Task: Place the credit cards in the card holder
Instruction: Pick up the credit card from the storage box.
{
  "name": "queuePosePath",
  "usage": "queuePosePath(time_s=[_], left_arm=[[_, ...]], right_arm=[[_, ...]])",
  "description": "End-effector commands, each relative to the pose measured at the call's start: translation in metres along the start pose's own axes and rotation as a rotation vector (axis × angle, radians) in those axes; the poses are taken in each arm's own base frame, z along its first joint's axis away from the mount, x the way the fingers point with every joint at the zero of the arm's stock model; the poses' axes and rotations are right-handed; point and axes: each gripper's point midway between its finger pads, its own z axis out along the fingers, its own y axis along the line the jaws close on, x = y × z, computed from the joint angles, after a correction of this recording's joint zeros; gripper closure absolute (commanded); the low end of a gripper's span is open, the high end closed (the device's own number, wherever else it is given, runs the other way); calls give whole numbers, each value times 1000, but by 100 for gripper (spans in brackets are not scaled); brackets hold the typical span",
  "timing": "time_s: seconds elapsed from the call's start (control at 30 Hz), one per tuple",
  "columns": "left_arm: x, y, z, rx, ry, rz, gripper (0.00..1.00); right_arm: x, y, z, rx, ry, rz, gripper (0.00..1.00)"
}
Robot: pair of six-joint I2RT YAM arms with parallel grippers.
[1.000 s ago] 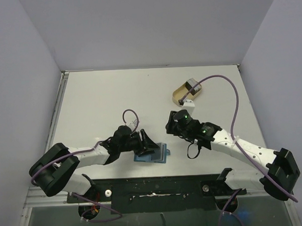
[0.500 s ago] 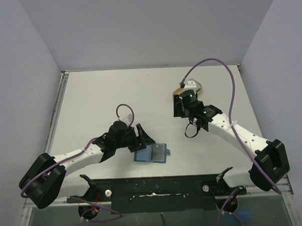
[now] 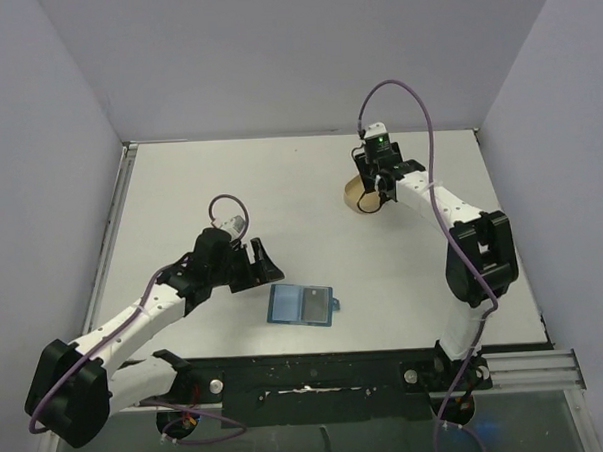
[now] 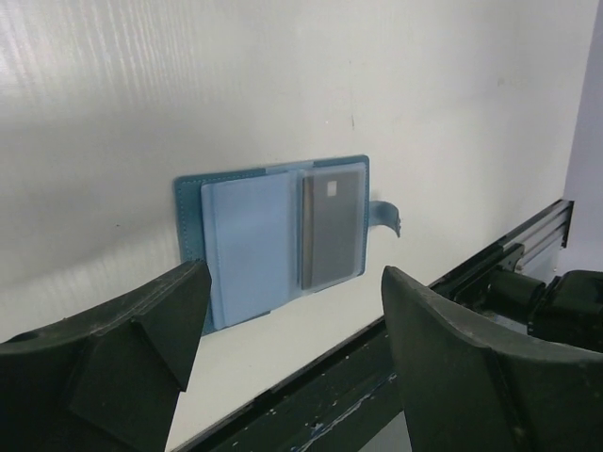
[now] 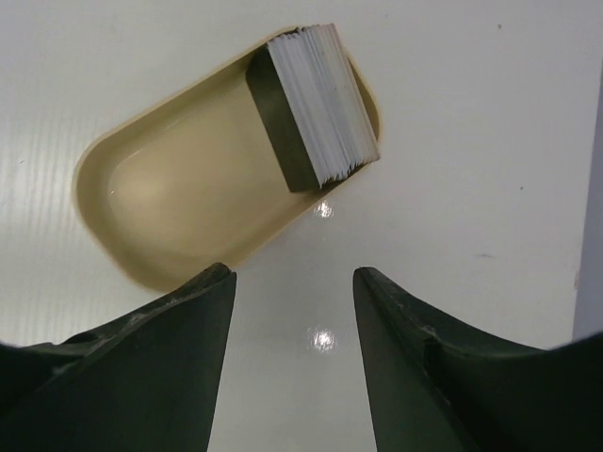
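The blue card holder (image 3: 302,304) lies open on the table near the front edge. In the left wrist view the card holder (image 4: 247,245) has one grey credit card (image 4: 332,229) in its right pocket, and its tab (image 4: 384,215) sticks out to the right. My left gripper (image 3: 261,265) is open and empty, to the left of the holder and apart from it (image 4: 294,275). A stack of credit cards (image 5: 320,104) stands in the far end of the tan oval dish (image 5: 179,198). My right gripper (image 5: 294,275) is open and empty, just short of the dish (image 3: 352,194).
The black front rail (image 3: 318,370) runs along the near table edge, close in front of the holder (image 4: 490,273). Purple cables loop over both arms. Grey walls close in the table on the left, right and back.
My left gripper has drawn back to the left, away from the open holder. My right arm has swung from the table's middle up to the tan dish.
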Motion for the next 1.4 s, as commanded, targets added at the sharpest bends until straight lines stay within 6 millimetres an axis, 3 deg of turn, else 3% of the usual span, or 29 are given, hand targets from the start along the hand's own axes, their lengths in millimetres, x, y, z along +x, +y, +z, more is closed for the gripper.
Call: queuePosePath(time_s=[0.0, 0.33, 0.57, 0.97, 1.37], left_arm=[[-5, -1, -16, -9, 10, 91, 28], [-7, -1, -24, 52, 0, 78, 28], [-6, 5, -21, 66, 10, 49, 27], [-9, 9, -20, 88, 19, 9, 27], [-12, 9, -20, 99, 15, 5, 28]], right_arm=[[-32, -26, 19, 109, -35, -116, 46], [-47, -30, 66, 119, -9, -195, 45], [-36, -36, 93, 166, 52, -256, 48], [-11, -43, 108, 204, 102, -287, 49], [-19, -46, 105, 220, 84, -297, 62]])
